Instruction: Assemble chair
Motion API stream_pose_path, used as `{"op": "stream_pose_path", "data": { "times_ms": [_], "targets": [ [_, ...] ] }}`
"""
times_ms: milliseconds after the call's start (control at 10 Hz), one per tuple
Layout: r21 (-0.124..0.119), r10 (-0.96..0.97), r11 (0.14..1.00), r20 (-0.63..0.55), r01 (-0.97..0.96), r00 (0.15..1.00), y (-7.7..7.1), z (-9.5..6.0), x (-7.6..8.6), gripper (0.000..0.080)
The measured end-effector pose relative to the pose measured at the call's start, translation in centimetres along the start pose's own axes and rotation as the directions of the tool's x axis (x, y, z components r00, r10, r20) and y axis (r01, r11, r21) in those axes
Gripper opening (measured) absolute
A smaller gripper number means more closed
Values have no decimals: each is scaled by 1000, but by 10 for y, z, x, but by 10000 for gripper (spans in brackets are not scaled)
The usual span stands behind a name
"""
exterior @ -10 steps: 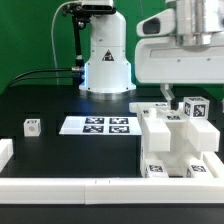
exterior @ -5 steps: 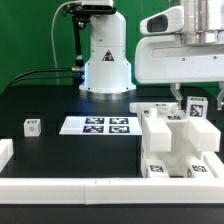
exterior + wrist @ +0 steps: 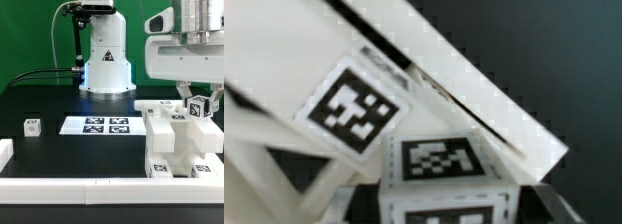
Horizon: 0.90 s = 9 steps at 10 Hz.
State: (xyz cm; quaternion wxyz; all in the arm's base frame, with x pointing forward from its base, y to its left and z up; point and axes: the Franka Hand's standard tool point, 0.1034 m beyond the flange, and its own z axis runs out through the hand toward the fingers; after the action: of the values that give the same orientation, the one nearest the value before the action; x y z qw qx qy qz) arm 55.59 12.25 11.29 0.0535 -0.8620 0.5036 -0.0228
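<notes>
My gripper (image 3: 203,104) is at the exterior view's right, shut on a small white tagged block (image 3: 204,107) and holding it just above the white chair parts (image 3: 168,142) stacked there. In the wrist view the block (image 3: 445,192) sits between my dark fingers (image 3: 367,203), with a long white tagged panel (image 3: 384,95) of the chair parts right behind it. Another small white tagged cube (image 3: 33,126) lies alone on the black table at the exterior view's left.
The marker board (image 3: 96,125) lies flat in the middle of the table. A white rail (image 3: 80,186) runs along the front edge, with a white corner piece (image 3: 5,151) at the left. The robot base (image 3: 106,60) stands at the back.
My gripper has closed on the block. The block now sits slightly tilted. The stacked parts have shifted slightly to the right.
</notes>
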Motion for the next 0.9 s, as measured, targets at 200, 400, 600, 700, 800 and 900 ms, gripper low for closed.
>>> {"op": "stream_pose_path", "data": {
  "times_ms": [200,400,600,700,800,900],
  "targets": [
    [3,322,947,26,-322,946,1,0,2,281],
    [-4,491,871,27,-491,871,-1,0,0,281],
    [-3,629,777,35,-629,777,-1,0,0,281],
    [-5,669,743,34,-670,742,-1,0,-1,281],
    [-7,695,719,35,-695,718,-1,0,-2,281],
    [-8,715,699,36,-715,699,-1,0,-2,295]
  ]
}}
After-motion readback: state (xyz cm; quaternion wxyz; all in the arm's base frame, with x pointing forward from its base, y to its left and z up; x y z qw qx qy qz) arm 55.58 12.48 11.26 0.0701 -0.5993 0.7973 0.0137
